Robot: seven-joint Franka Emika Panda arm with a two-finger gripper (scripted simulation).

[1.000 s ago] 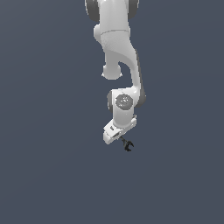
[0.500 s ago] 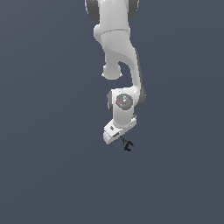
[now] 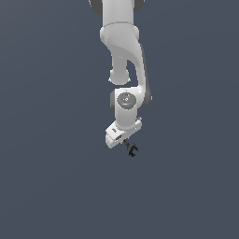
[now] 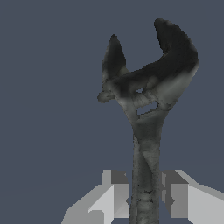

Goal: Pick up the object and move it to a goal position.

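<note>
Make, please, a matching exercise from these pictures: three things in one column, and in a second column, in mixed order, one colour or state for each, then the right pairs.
Column one:
1. wrench
2. end effector
3. arm

Column two:
A. white, reaches down from the top of the exterior view
B. closed on a slender shaft
C. black, forked end sticks out free

Pairs: 1-C, 2-B, 3-A

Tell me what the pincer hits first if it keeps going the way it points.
Apparently nothing: beyond the pincer and its gripped wrench, only plain grey background shows. Depth is unclear, so a surface could lie close.
</note>
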